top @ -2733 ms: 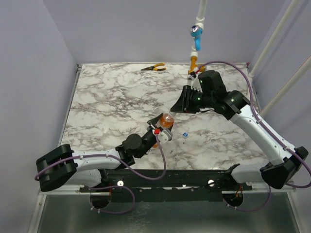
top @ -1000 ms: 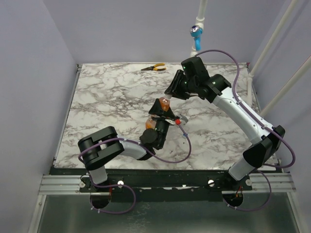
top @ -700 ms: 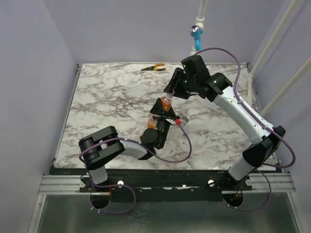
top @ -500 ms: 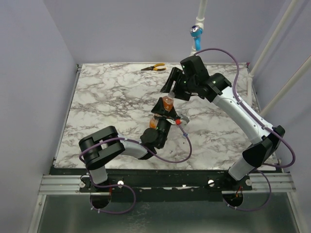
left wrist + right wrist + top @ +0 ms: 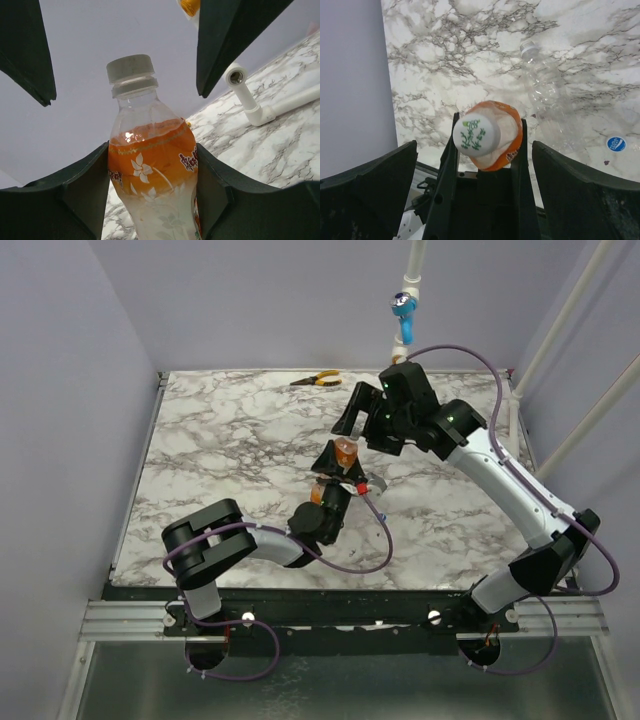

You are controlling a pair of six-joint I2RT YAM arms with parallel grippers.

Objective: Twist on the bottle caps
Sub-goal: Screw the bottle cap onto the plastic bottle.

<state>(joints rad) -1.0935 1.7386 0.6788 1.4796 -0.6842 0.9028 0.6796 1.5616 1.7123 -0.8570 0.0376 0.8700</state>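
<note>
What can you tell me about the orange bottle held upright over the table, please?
The orange bottle is small, clear plastic, with a narrow neck and an orange band printed with white flowers. A whitish cap, green-printed on top, sits on its neck. It stands roughly upright above the marble table, clamped at its belly by the left pincer. The open right pincer straddles the cap without touching it.

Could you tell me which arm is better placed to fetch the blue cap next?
Right, probably: the right gripper has open, empty jaws, while the left gripper holds the bottle.
</note>
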